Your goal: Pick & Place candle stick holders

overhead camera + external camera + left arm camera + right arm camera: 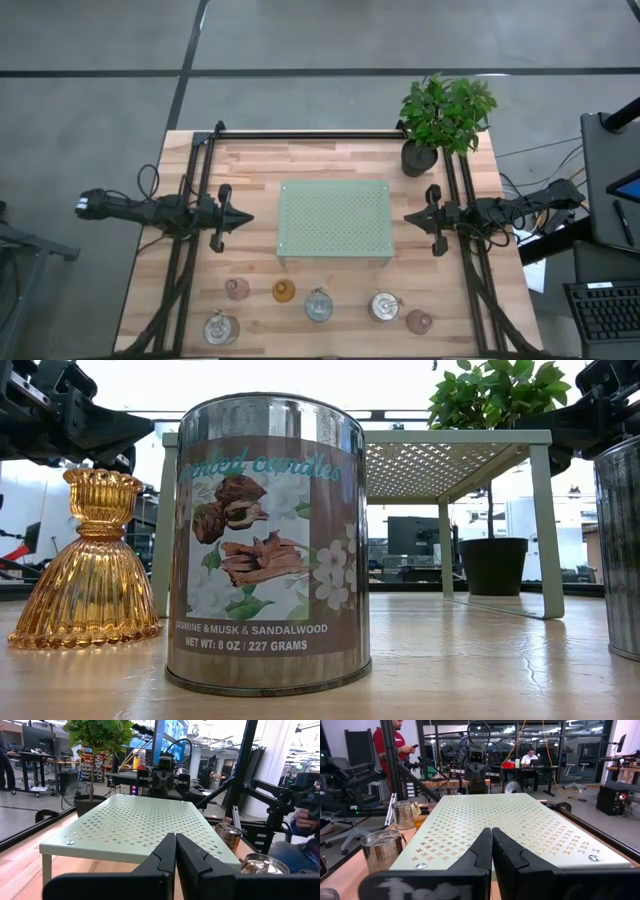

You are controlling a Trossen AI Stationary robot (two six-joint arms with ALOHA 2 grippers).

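**Candle stick holders lined up in front of the tray; both grippers closed and empty**

Candle stick holders stand in a loose row on the table's near edge, in front of the green perforated tray [335,222]. From the left arm's side: a silvery tin [221,327] nearest the edge, a pale pink holder [237,289], an amber holder [284,291], a silvery tin [318,305], another silvery tin [385,306], and a second pink holder [419,321]. None touches the tray or its neighbours.

In the low view, the amber holder is ribbed glass, upright, just beside the labelled middle tin.

Left gripper [243,217] hovers beside the tray's left side, fingers pressed together, holding nothing. Right gripper [410,216] mirrors it at the tray's right side, fingers likewise together and empty.

A potted plant [445,112] stands at the far right corner of the table [250,165].
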